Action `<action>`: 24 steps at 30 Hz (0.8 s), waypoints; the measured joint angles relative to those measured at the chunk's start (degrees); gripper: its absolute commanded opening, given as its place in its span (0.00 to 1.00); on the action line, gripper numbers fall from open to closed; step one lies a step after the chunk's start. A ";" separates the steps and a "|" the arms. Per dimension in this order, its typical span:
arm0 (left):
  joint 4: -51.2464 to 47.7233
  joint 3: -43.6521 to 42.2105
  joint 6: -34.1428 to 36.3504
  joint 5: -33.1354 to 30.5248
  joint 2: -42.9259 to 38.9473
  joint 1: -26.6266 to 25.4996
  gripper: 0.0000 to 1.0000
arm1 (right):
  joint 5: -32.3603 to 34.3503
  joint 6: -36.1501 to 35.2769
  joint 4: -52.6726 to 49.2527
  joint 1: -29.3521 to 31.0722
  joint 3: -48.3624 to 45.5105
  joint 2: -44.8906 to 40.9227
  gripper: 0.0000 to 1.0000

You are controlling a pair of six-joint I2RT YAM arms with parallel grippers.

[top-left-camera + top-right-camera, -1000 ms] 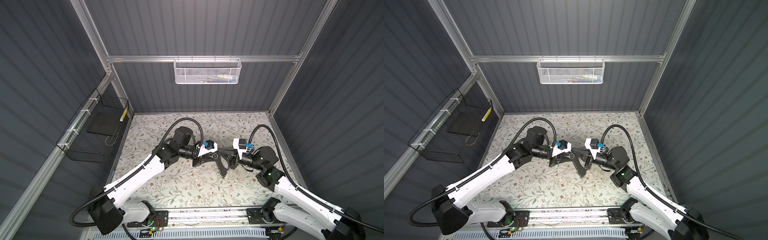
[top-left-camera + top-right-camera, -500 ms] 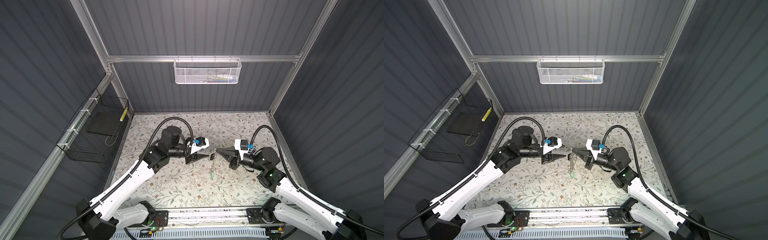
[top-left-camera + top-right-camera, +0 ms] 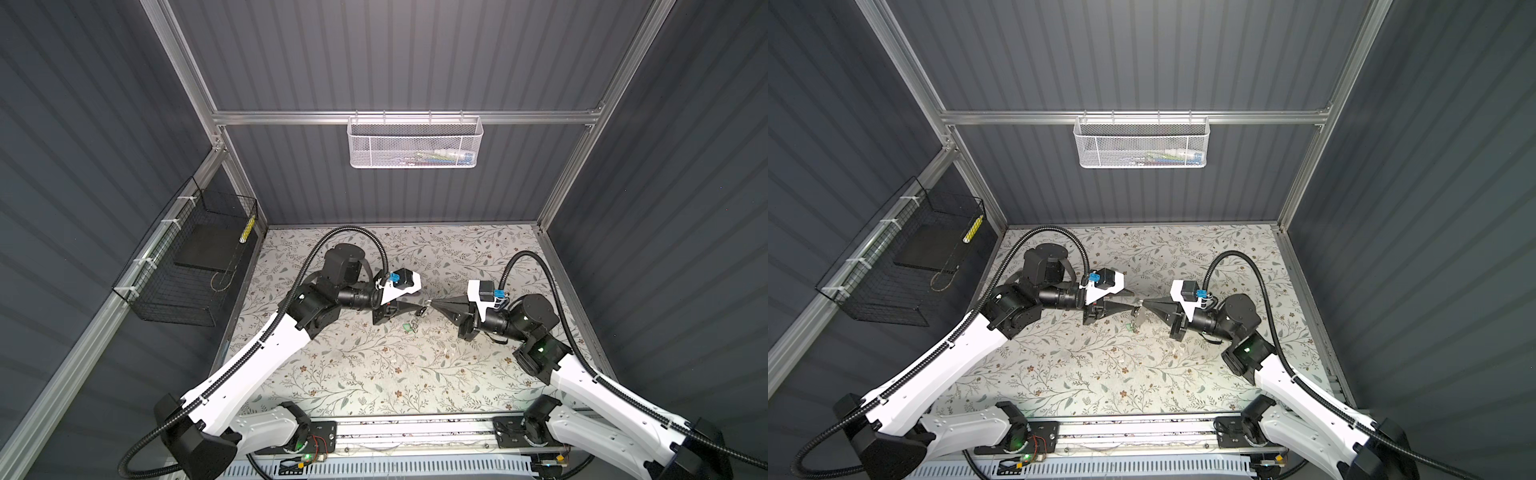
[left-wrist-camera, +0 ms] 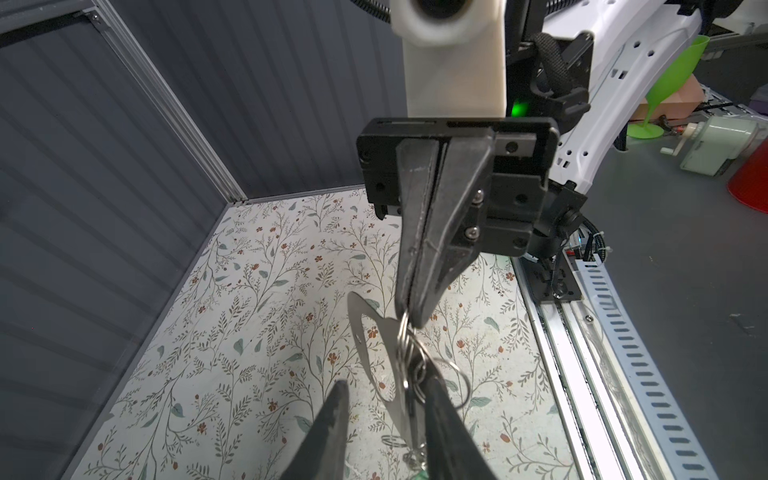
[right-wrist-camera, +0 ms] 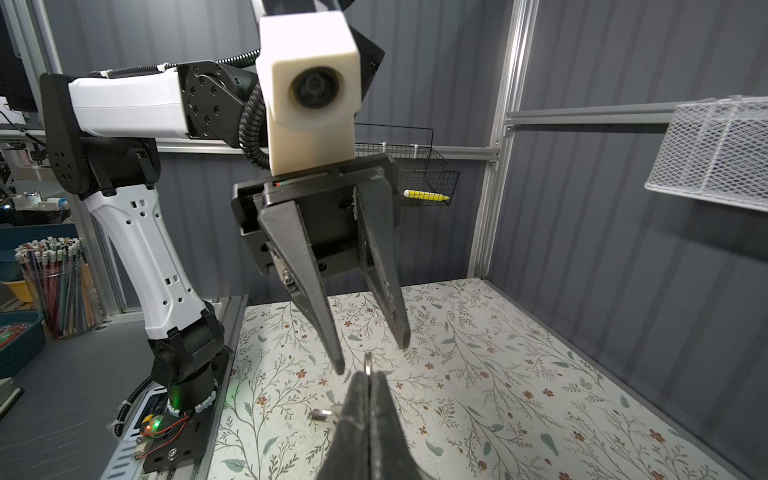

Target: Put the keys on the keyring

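The left gripper (image 5: 370, 356) has risen a little, jaws partly open and empty, straddling the keyring (image 4: 409, 357). The right gripper (image 4: 413, 318) stays pinched shut on that ring above the middle of the tabletop (image 3: 374, 374), with a key (image 4: 358, 328) and the green tag (image 3: 406, 328) dangling below. Threading is probably resuming, though contact is unclear.

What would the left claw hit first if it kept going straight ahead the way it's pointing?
Probably the keyring, pinched in the shut right claw directly ahead. The left claw is open, so the ring might pass between its fingers; depth is unclear.
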 measured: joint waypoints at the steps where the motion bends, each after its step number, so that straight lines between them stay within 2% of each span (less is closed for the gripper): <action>1: -0.17 0.31 0.02 0.55 0.50 0.00 0.32 | -0.07 0.00 0.00 0.00 0.00 0.00 0.00; 14: -1.42 1.55 1.07 4.83 3.13 0.00 0.18 | -1.55 0.00 -0.09 -0.02 0.00 0.55 0.00; 17: -1.40 1.92 1.33 5.40 3.13 -0.02 0.14 | -1.79 0.00 -0.13 -0.02 0.00 0.76 0.00; 21: -1.73 1.97 1.81 5.79 3.15 0.00 0.00 | -1.88 0.00 -0.11 -0.07 0.00 0.94 0.00; 24: -2.51 2.25 2.43 6.08 3.28 -0.02 0.00 | -2.05 -0.04 -0.22 -0.04 0.00 0.96 0.01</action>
